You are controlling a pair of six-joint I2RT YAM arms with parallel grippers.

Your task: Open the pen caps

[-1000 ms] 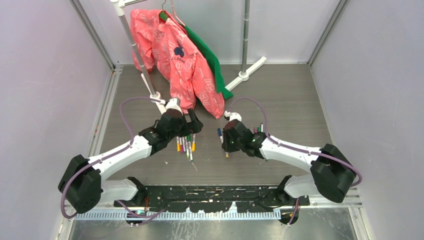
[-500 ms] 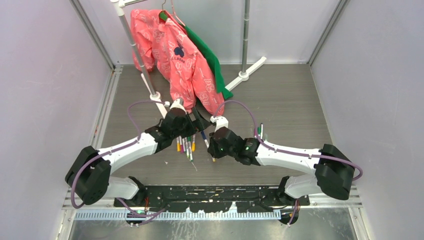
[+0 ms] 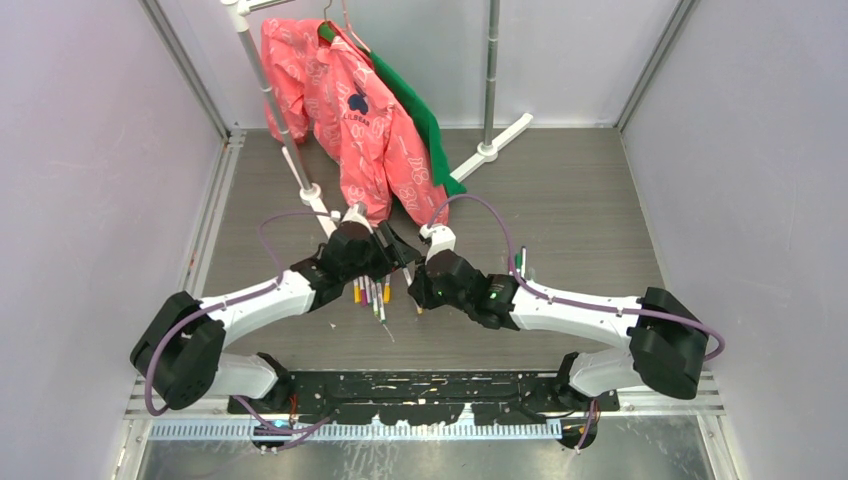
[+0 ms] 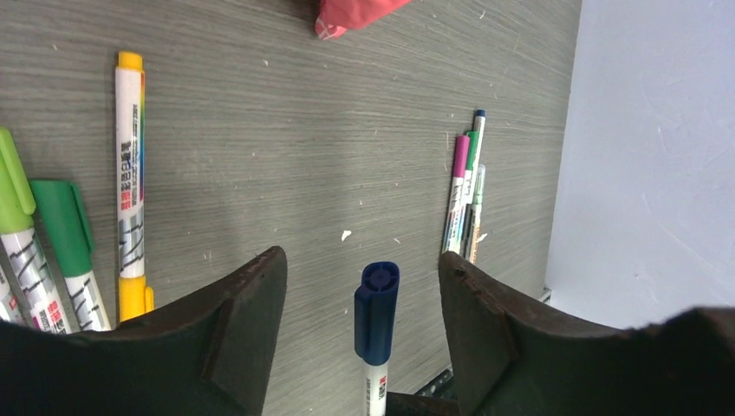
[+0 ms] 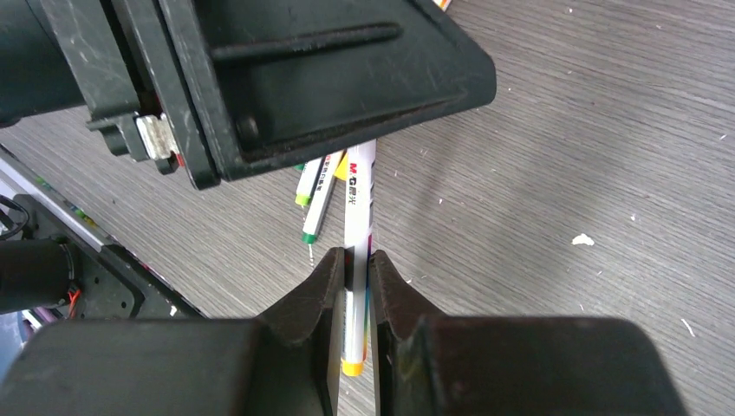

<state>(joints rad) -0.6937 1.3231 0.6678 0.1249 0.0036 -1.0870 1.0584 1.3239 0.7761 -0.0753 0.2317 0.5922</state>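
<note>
With the pen (image 5: 358, 208) clamped in the right gripper (image 5: 354, 269), its blue cap (image 4: 377, 312) is set between the spread jaws of the left gripper (image 4: 360, 269) (untouched), to be gripped and pulled next.

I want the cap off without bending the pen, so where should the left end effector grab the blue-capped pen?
Grip the blue cap itself, across its round sides, not the white barrel. The cap sits end-on between the fingers of the open left end effector, so close in from both sides. The right end effector clamps the barrel.
</note>
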